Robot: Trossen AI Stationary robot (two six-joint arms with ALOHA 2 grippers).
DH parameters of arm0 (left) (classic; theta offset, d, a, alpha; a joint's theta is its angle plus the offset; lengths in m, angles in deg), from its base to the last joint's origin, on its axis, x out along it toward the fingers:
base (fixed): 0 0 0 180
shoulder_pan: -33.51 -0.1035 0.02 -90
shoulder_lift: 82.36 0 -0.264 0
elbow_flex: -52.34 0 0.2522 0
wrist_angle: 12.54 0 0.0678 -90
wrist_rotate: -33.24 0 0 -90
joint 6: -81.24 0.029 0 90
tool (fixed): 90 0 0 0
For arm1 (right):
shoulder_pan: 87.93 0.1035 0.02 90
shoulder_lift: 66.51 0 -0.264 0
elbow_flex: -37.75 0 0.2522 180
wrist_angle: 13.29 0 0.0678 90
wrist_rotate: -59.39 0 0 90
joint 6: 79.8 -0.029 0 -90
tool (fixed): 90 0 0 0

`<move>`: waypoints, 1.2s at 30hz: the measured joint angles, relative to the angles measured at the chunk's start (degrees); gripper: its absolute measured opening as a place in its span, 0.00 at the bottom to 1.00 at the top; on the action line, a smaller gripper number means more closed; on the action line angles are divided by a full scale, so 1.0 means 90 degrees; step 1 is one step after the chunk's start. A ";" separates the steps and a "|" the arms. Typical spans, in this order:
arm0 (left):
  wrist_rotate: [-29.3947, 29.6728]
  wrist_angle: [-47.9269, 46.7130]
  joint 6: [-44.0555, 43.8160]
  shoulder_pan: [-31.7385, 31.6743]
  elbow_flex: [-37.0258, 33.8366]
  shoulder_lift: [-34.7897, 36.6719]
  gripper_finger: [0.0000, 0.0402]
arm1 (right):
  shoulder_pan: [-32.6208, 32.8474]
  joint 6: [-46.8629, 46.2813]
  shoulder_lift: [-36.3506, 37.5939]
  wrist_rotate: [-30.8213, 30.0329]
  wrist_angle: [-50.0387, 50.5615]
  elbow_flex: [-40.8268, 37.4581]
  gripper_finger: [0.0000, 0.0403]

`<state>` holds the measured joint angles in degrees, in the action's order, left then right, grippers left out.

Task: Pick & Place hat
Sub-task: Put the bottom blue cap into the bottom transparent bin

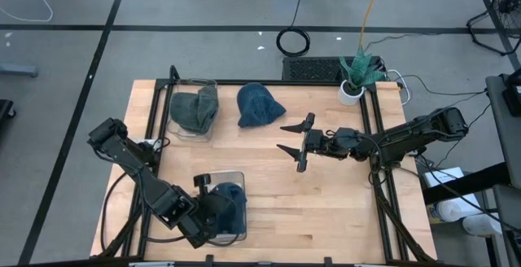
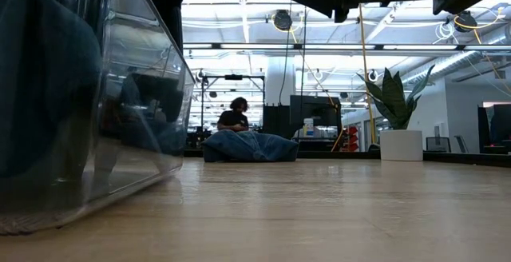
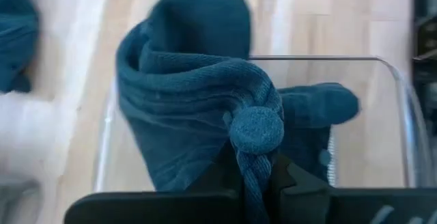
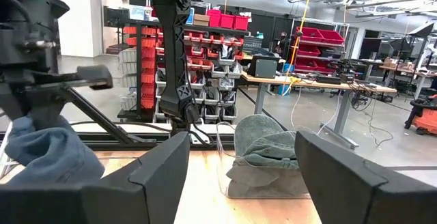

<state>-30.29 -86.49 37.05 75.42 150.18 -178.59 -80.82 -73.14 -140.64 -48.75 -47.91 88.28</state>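
A dark blue hat (image 3: 198, 94) with a round button on its crown is bunched up in a clear container (image 1: 236, 233) at the table's near left. My left gripper (image 1: 210, 208) is shut on it from above. A second blue hat (image 1: 259, 106) lies flat on the bare table at the far middle. A grey-green hat (image 1: 195, 108) rests in another clear container (image 1: 181, 130) at the far left. My right gripper (image 1: 295, 146) hangs open above the middle of the table, holding nothing. My left gripper pinches the blue hat's crown just below its button (image 3: 254, 162) between its two fingers (image 3: 300, 183). The fingers slant down from the table's near-left side. The hat stands bunched and folded ahead of them within the container's walls (image 3: 403, 135). Whether it rests on the container's floor does not show.
A potted plant (image 1: 356, 76) stands at the table's far right corner. Black frame rails (image 1: 383, 177) run along the left and right edges. Bare wood lies between the near container and my right gripper. A person (image 2: 233, 117) sits in the room beyond the table.
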 joint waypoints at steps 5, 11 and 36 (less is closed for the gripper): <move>-0.0811 0.0914 0.0680 -0.0008 -0.0487 -0.0012 0.01 | 0.0000 0.0000 0.0000 0.0000 0.0002 0.0000 0.63; -0.1789 0.2264 0.1187 -0.0024 -0.1164 -0.0019 0.03 | 0.0000 0.0000 0.0000 0.0000 0.0002 0.0000 0.63; -0.1945 0.2608 0.1364 0.0051 -0.1191 0.0934 0.40 | -0.0002 0.0000 0.0000 0.0000 0.0019 0.0000 0.63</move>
<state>-47.79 -63.02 49.32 75.88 139.46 -170.18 -80.84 -73.14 -140.64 -48.75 -47.74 88.28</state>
